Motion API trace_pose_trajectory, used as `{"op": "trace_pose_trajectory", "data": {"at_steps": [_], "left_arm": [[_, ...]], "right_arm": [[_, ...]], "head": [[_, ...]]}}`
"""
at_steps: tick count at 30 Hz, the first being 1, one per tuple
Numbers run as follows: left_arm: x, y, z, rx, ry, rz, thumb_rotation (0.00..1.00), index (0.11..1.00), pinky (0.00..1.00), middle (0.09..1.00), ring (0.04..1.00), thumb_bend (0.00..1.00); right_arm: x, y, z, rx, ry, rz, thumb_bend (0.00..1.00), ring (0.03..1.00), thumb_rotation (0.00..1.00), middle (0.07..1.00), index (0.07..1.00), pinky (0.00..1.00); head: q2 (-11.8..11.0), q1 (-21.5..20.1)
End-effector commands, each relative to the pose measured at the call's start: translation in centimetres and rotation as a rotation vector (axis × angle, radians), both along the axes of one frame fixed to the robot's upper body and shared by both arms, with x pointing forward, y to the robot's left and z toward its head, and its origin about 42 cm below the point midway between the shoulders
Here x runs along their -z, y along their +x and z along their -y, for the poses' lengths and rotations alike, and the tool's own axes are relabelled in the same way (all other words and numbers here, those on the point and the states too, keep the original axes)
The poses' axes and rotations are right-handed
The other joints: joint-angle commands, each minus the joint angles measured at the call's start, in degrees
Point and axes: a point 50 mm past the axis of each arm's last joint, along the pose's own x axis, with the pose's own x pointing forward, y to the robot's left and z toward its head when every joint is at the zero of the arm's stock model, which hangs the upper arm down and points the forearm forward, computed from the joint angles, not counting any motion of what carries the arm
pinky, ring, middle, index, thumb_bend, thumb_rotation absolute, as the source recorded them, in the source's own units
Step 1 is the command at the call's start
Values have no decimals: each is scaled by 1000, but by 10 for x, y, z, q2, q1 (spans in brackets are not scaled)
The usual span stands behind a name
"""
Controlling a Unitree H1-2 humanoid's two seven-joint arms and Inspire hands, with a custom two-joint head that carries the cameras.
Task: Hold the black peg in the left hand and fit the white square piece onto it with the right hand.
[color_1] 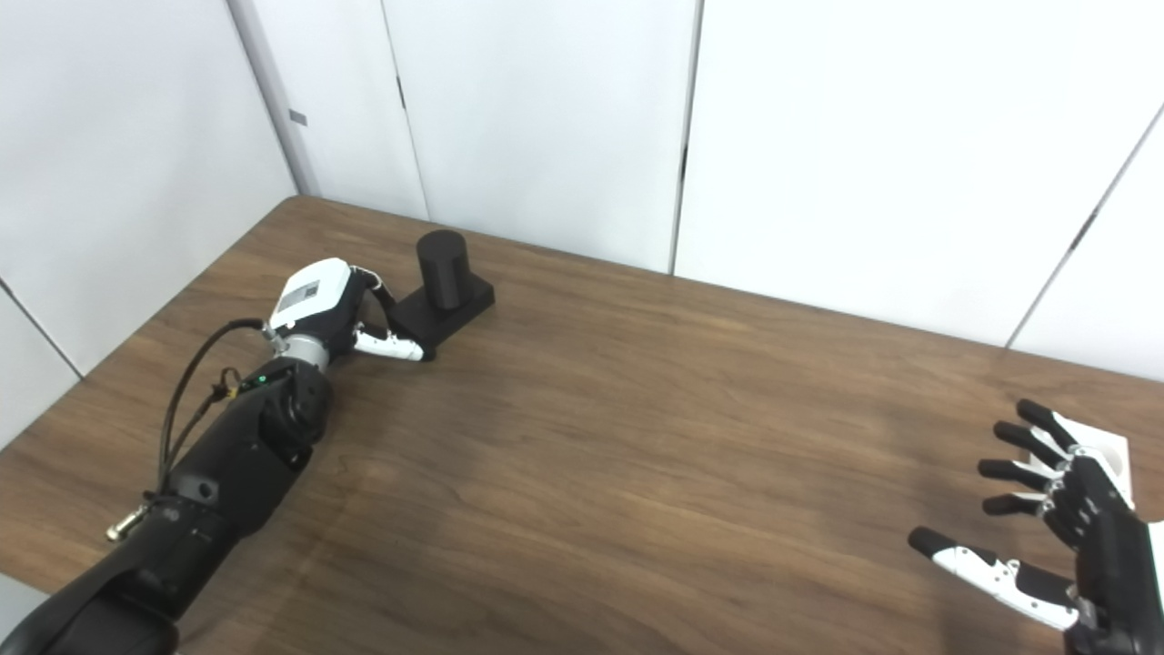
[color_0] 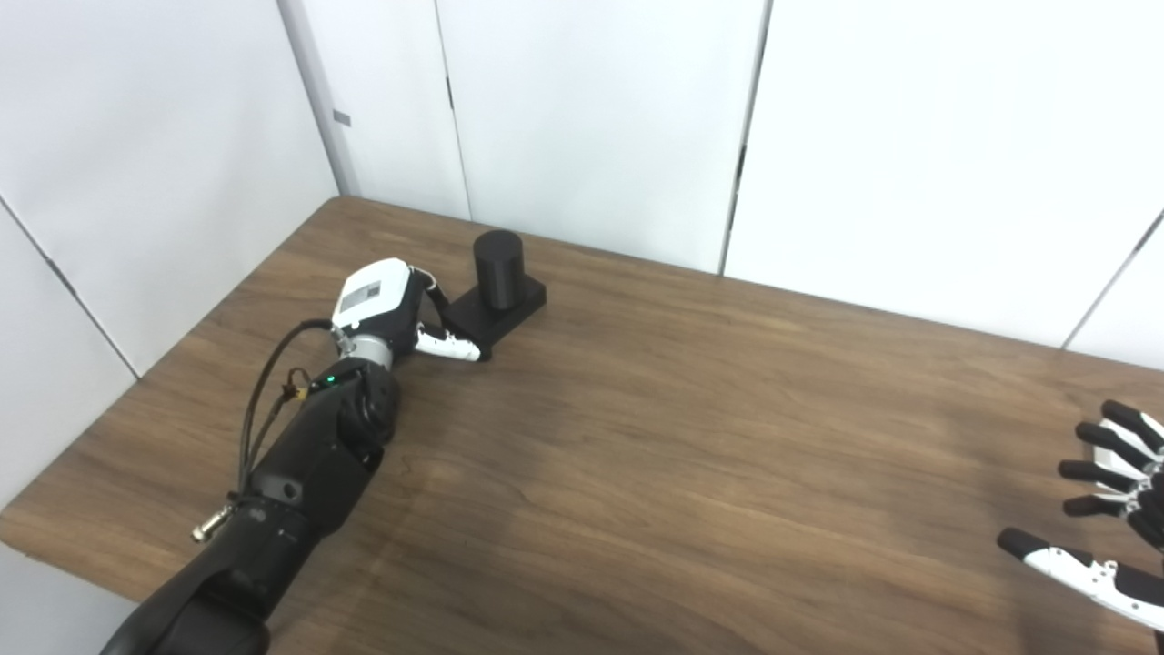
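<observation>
Black peg (color_0: 499, 266) sits upright on its base at the worktop's (color_0: 637, 437) far left, left hand (color_0: 386, 305) at that base, grip unclear. Right hand (color_1: 1059, 528) hangs open over the white square piece (color_1: 1105, 452). Next up, I'd guess: grab both.

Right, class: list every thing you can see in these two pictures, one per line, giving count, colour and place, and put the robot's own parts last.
table: one, dark brown wood, fills the lower part of the view.
black peg: one, black, upright cylinder on a flat black base, far left of the table.
white square piece: one, white, at the table's right edge, partly hidden behind the right hand.
wall panels: several, white, behind the table.
left hand: one, white and black, at the peg's base.
right hand: one, black and white, fingers spread, over the white piece.
</observation>
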Motion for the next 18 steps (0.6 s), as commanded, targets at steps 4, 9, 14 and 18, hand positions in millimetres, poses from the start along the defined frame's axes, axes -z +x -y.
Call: {"op": "trace_pose_trajectory", "data": {"at_steps": [4,9,14,18], "left_arm": [[1,1,9,68,-74,15,53,480,762,839,880,522],[3,-3,20,149,-118,20,52,482,791,854,905,522],[7,-11,35,261,-124,0,56,483,796,859,902,524],[9,-19,52,374,-138,-24,55,484,758,870,903,523]], "right_arm": [[-18,2,-1,1,-16,92,473,656,0,769,821,497],[-19,2,-2,0,-13,96,471,649,0,765,819,485],[-18,2,-4,-3,-14,100,474,638,0,762,816,464],[-19,3,-5,1,-16,96,477,650,0,767,817,479]], "head": [[1,-1],[3,-8],[4,-17],[6,-24]]}}
